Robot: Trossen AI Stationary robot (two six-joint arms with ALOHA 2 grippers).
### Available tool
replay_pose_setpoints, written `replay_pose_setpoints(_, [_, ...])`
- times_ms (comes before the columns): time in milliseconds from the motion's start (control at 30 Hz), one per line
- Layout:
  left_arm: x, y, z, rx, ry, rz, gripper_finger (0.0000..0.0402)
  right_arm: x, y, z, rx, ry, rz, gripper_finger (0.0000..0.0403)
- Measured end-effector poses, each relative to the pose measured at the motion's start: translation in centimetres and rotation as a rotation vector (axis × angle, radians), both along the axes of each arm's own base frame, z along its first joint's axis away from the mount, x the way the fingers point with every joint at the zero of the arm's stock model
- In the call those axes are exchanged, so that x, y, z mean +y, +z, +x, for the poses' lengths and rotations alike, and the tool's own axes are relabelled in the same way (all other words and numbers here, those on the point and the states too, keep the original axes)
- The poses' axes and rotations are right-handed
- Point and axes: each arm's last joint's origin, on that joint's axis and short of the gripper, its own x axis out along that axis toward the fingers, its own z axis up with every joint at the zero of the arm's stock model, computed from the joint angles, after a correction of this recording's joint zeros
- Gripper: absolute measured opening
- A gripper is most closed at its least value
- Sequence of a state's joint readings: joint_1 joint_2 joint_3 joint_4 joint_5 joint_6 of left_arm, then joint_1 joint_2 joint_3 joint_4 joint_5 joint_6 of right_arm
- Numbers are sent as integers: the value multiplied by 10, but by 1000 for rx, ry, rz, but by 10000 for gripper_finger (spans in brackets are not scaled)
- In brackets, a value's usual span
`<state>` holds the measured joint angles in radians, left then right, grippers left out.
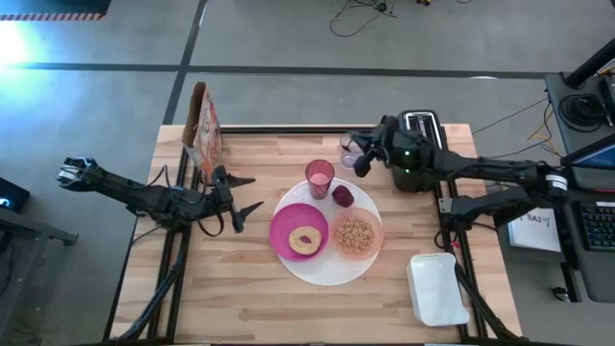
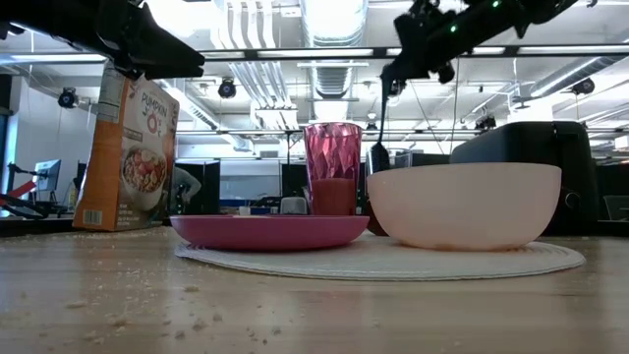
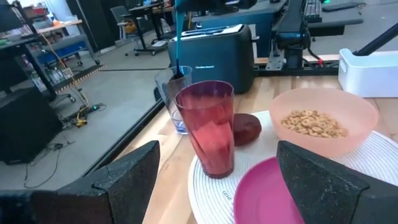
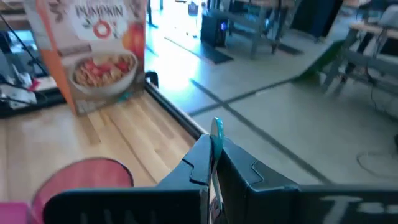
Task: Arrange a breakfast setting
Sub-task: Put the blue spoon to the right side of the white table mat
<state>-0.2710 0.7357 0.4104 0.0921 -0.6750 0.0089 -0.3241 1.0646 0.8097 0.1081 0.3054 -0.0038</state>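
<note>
A large white plate point(image 1: 327, 271) lies mid-table. On it rest a magenta plate point(image 1: 286, 229) with a bagel point(image 1: 307, 239), a peach bowl point(image 1: 356, 235) of cereal, a pink cup point(image 1: 320, 178) and a dark red fruit point(image 1: 343, 196). A clear glass point(image 1: 350, 148) stands beyond the plate's far edge. My right gripper point(image 1: 361, 159) is above this glass, shut on a thin blue-green stick point(image 3: 178, 43). My left gripper point(image 1: 248, 193) is open and empty, left of the plate, with its fingers pointing toward the cup point(image 3: 206, 124). My right gripper pinches the thin blue-green stick between its two shut fingers, and the stick's upper end point(image 4: 216, 127) pokes out past them. The fingers reach in from the table's right and lie across the stick. The stick stands upright, its lower end inside the clear glass point(image 3: 174, 99).
A cereal box point(image 1: 204, 135) stands at the far left of the table. A black toaster point(image 1: 423, 144) stands at the far right, behind my right gripper. A white open container point(image 1: 437, 288) sits near the right front. Crumbs dot the wood by the near edge point(image 2: 147, 315).
</note>
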Motion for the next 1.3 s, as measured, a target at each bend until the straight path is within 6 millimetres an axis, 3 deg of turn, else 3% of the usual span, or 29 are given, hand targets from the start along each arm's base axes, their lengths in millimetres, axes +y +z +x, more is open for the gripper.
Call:
replay_pose_setpoints(367, [-1,30,2,-49,-17,71,306,16,28,-23,-72,161,-104,9])
replay_pose_setpoints(633, [-7,36,17,24,-125,178,306,25,36,-27,-78,373,-209,9])
replay_pose_setpoints(900, [-14,36,49,160,-95,388,306,35,39,-25,-100,743,-354,9])
replay_pose_setpoints(1133, [-23,45,89,212,-12,413,306,46,39,-24,-90,870,-488,8])
replay_pose_setpoints(1300, [-26,38,119,267,-34,428,293,55,38,-23,-81,962,-596,8])
